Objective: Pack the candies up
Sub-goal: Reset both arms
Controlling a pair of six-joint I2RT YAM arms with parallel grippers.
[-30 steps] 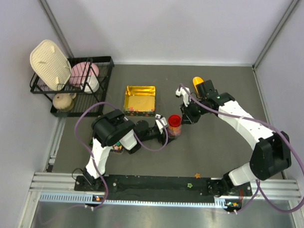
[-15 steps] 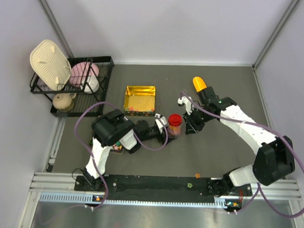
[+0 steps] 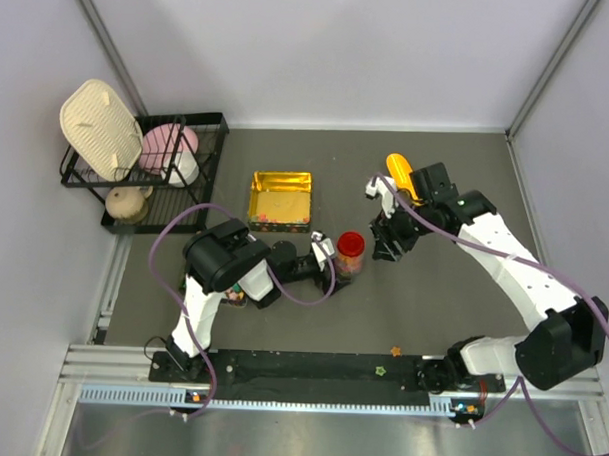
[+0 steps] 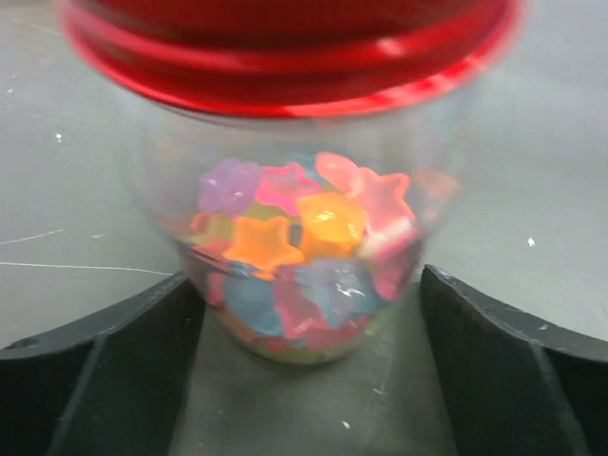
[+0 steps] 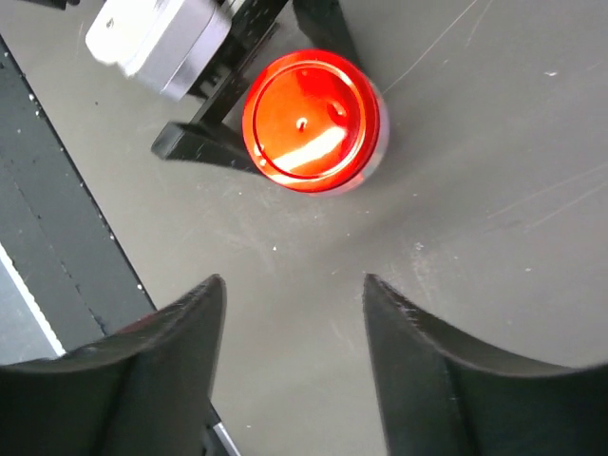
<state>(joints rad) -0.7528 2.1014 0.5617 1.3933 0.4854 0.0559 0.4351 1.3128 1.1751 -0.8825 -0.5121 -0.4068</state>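
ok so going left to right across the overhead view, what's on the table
dish rack → gold tray → red-lidded jar → right gripper

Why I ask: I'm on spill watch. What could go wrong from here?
The left hand is open around the jar, only low on its clear wall, so a push on the red lid could tip it with the candies inside. The open right hand above sits off-centre of the lid and might clip its rim coming down.
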